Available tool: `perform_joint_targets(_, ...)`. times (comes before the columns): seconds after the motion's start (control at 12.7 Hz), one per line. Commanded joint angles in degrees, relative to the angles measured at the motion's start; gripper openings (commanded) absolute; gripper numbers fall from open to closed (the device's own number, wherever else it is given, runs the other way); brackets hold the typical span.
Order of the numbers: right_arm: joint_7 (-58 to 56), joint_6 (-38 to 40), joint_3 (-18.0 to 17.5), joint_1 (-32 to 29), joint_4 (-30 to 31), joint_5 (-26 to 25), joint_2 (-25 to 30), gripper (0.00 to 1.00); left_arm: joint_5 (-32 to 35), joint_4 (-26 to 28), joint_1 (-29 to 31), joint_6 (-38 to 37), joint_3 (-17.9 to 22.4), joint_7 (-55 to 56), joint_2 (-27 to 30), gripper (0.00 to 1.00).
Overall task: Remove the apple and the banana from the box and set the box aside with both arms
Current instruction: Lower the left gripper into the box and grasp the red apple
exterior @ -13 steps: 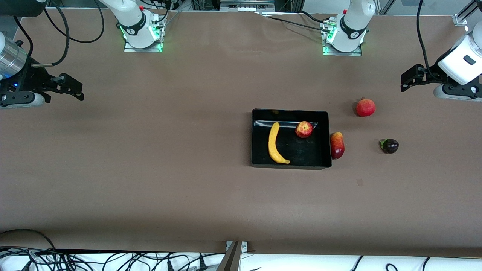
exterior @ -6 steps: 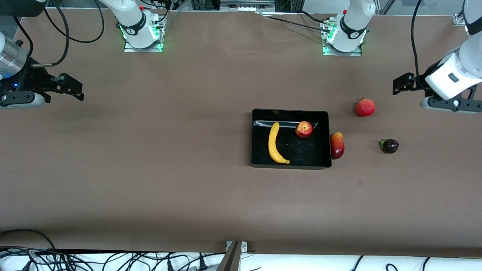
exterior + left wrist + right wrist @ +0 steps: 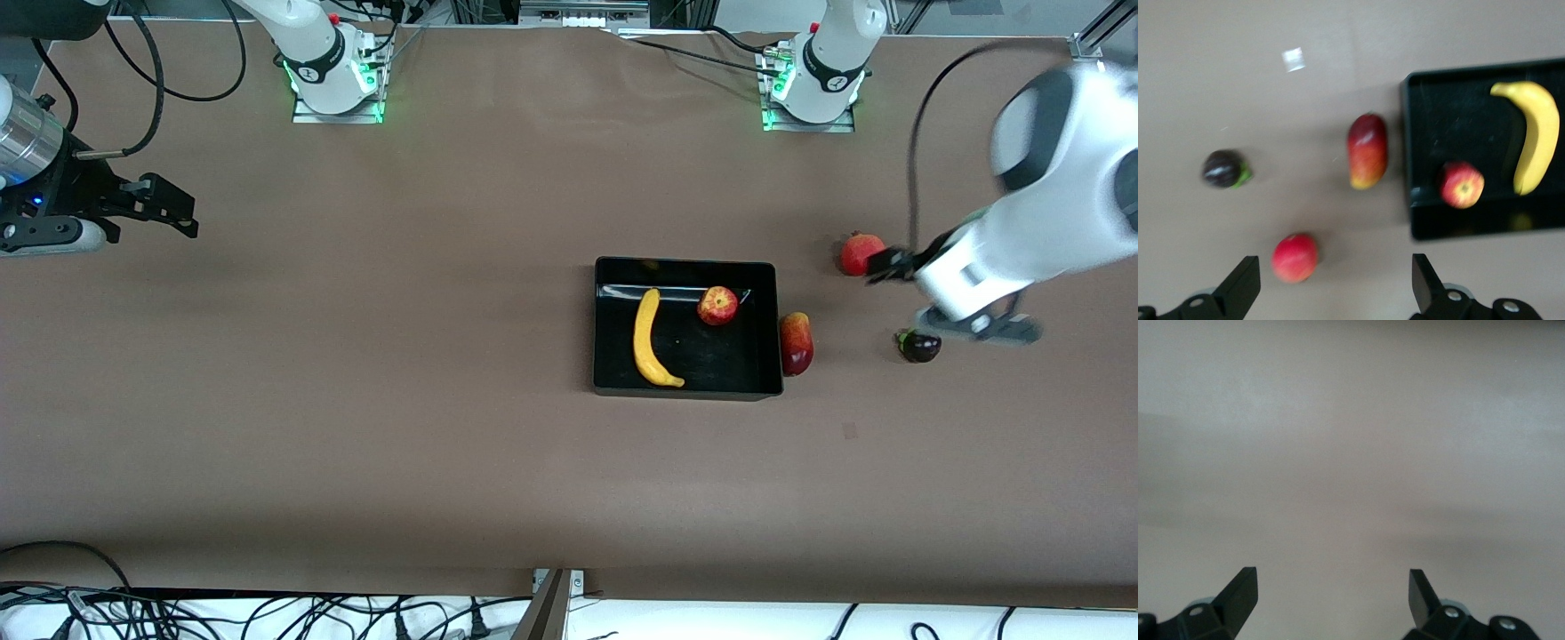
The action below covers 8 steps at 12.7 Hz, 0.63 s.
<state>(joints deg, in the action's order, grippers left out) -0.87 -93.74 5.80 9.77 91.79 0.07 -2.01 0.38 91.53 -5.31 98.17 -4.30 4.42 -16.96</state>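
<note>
The black box holds the yellow banana and the red-yellow apple. The mango lies against the box's wall at the left arm's end. The red pomegranate and the dark purple fruit lie toward the left arm's end. My left gripper is open and empty, in the air beside the pomegranate. Its wrist view shows the pomegranate, the mango, the purple fruit and the box. My right gripper is open and empty, waiting over bare table at the right arm's end.
The arm bases stand along the table's edge farthest from the front camera. Cables lie off the table's near edge. A small pale mark is on the brown table top.
My left arm has swung in from the table's end toward the pomegranate and purple fruit, its gripper dropping lower. The right arm and the fruits have not moved.
</note>
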Motion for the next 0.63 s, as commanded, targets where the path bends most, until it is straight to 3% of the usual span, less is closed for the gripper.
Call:
perform_joint_targets(0.0, 0.4, 0.3, -0.3, 0.1, -1.0, -0.1, -0.4, 1.00, -0.8, -2.3, -5.7, 4.4, -0.1, 9.6, -4.6, 1.00)
perform_joint_targets(0.31, 0.4, 0.4, -0.3, 0.0, -1.0, -0.1, -0.4, 1.00, -0.2, -0.2, -12.5, 10.7, -0.1, 16.4, -9.3, 1.00)
perform_joint_targets(0.55, 0.4, 0.4, -0.3, 0.0, -1.0, -0.1, -0.4, 1.00, 0.0, 11.4, -13.8, 20.8, -0.2, 16.5, -7.3, 1.00)
